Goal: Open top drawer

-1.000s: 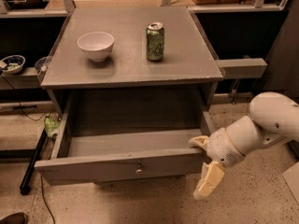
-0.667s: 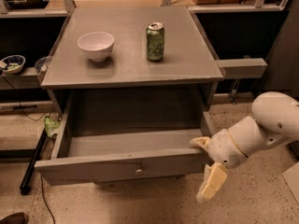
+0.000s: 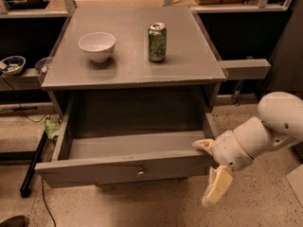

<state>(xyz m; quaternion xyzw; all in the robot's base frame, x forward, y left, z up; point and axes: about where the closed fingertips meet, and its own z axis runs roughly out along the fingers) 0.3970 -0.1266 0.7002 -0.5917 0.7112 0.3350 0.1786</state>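
Note:
The top drawer (image 3: pixel 118 169) of the grey cabinet stands pulled far out toward me. Its flat grey front carries one small round metal knob (image 3: pixel 140 172) at centre, and its deep box looks empty inside. My gripper (image 3: pixel 210 171) is at the drawer's front right corner, on a white arm coming from the right. One cream finger (image 3: pixel 204 145) rests at the top of that corner and the other finger (image 3: pixel 217 186) hangs below, spread wide apart and holding nothing.
A white bowl (image 3: pixel 97 46) and a green soda can (image 3: pixel 157 42) stand on the cabinet top (image 3: pixel 189 65). Dark shelving runs behind, with a small bowl (image 3: pixel 12 64) on the left shelf. A black pole (image 3: pixel 33 164) and cables lie on the speckled floor at left.
My arm and gripper have drifted slightly right. The drawer stays open in the same place.

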